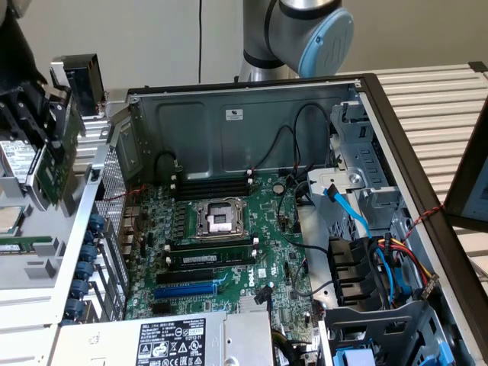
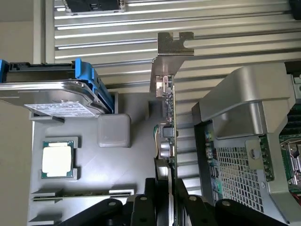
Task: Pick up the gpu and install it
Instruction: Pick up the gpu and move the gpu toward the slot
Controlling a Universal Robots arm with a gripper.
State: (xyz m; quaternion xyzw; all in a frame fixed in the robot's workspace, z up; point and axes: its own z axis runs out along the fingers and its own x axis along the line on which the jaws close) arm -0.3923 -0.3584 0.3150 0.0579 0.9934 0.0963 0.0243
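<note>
At nine o'clock in the exterior view, a grey tray (image 1: 30, 267) carries a processor chip (image 2: 57, 160), a hard drive (image 2: 61, 94) in a blue caddy and a RAM stick (image 2: 80, 194). Above it, toward ten o'clock, the gripper (image 2: 165, 188) is closed to a narrow gap on the gpu (image 1: 55, 156). Its fingers (image 2: 150, 202) press either face of the green board, which hangs edge-on with its metal bracket (image 2: 175, 52) farthest from them. The card is outside the computer case (image 1: 252, 114), beside the perforated rear wall (image 1: 114, 221). At the centre lies the motherboard (image 1: 229, 252) with its CPU socket (image 1: 217, 217) and, toward seven o'clock, a blue slot (image 1: 187, 290). At four o'clock sit bundled cables (image 1: 396, 255). The arm (image 1: 305, 30) stands at twelve o'clock.
</note>
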